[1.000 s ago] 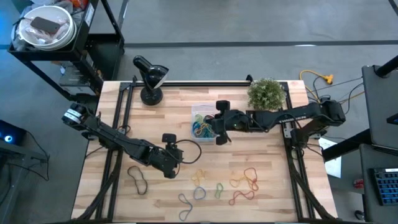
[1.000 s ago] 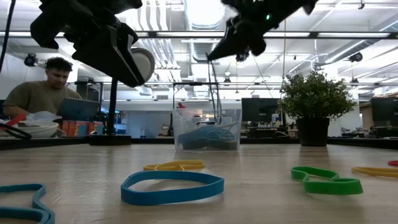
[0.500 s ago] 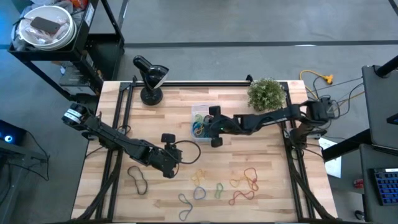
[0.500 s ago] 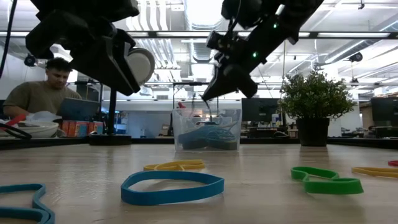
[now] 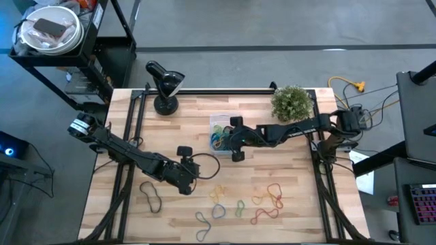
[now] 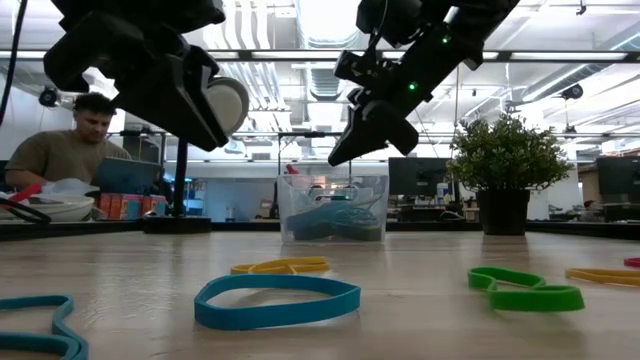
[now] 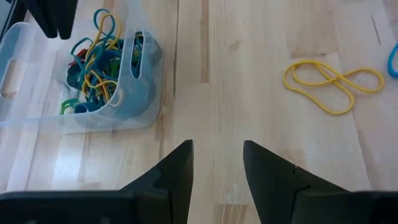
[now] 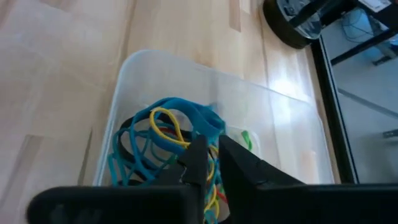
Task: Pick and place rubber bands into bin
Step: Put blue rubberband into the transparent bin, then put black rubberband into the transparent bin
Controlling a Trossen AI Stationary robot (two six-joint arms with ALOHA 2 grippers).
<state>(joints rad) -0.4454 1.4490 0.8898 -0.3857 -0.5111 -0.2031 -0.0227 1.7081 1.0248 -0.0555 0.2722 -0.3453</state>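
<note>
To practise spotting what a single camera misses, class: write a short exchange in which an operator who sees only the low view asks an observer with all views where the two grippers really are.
Operator: The right gripper looks level with the bin, but I can't judge depth. Is it over it?
Observer: Yes. The right wrist view looks straight down past it onto the heap of rubber bands inside the bin.
Operator: And the left gripper?
Observer: Its wrist view shows it open and empty over the bare table, apart from a yellow band.
</note>
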